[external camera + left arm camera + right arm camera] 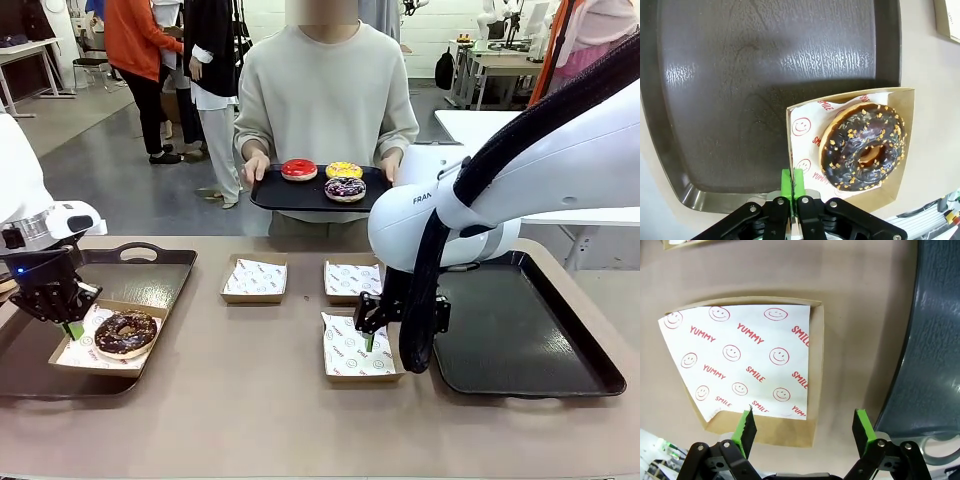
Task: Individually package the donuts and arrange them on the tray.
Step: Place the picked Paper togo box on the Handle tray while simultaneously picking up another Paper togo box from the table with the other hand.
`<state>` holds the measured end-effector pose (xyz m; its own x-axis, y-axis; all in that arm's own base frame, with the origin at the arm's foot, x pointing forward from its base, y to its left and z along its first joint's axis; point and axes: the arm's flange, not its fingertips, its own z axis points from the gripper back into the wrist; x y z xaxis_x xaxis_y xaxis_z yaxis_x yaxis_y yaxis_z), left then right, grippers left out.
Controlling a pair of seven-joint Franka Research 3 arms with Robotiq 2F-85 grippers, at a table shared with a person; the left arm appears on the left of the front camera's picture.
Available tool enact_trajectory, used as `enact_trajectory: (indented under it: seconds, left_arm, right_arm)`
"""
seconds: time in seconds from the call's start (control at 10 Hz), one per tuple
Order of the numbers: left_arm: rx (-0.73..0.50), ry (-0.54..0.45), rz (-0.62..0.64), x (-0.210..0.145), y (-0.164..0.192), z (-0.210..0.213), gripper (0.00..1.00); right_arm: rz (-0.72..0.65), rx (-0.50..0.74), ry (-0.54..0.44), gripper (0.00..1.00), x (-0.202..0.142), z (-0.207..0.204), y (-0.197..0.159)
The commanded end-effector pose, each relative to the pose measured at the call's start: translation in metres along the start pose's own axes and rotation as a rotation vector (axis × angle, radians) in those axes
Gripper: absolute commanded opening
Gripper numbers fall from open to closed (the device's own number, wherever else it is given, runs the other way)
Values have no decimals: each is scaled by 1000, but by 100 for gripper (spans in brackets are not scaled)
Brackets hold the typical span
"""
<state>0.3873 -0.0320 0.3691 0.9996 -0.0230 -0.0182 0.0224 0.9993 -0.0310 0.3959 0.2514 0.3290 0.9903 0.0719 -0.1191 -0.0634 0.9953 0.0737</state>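
The chocolate donut (125, 333) with sprinkles lies in a paper-lined cardboard box (75, 355) on the left dark tray (150, 275). My left gripper (70, 325) is shut on that box's edge; in the left wrist view its green pads (791, 182) pinch the box rim (900, 100) beside the chocolate donut (862, 147). My right gripper (370, 335) hangs open just above an empty lined box (355, 350); its fingers (747, 427) straddle the right rim of that box (817, 365). The person holds a black tray (270, 195) carrying the red donut (299, 169), yellow donut (344, 170) and purple donut (345, 187).
Two more empty lined boxes (254, 277) (352, 278) sit mid-table. An empty dark tray (520, 340) lies at the right, its rim (935, 340) close to my right gripper. People stand in the background.
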Motion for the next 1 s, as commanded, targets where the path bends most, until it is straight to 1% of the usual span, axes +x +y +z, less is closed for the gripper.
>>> enact_trajectory:
  seconds: [0.0, 0.3, 0.7, 0.9]
  left_arm:
    - [-17, 1, 17, -1, -2, -6, 1]
    - [-14, 17, 18, 4, -2, -14, 1]
    - [-11, -11, 46, 3, 13, -4, 1]
    - [-10, -6, 43, 2, 15, -4, 1]
  right_arm:
    - [37, -17, -19, 100, 2, -3, -2]
    - [48, -5, -5, 100, 3, -4, -2]
    - [42, 8, 5, 100, 4, -7, -1]
    - [45, 6, 10, 100, 5, -9, 1]
